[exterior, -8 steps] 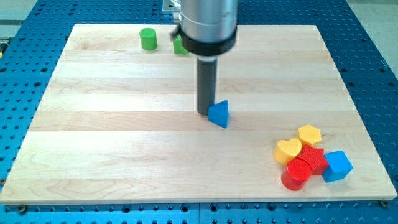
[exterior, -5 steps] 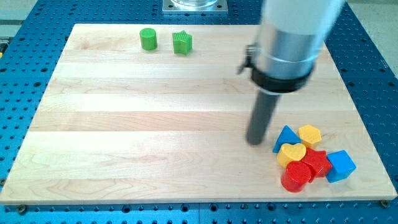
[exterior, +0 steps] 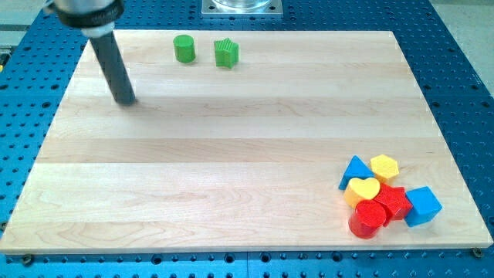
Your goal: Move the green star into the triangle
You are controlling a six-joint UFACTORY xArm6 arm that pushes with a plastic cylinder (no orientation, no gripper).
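Note:
The green star sits near the view's top, left of centre, beside a green cylinder on its left. The blue triangle lies at the lower right, touching the cluster of blocks there. My tip rests on the board at the upper left, left of and below the green cylinder, well apart from both green blocks and far from the triangle.
The lower-right cluster holds a yellow hexagon, a yellow heart, a red block, a red cylinder and a blue cube. The wooden board lies on a blue perforated table.
My tip pushed the blue triangle from the board's middle down-right into the cluster, then swung across to the upper left. The green blocks have not moved.

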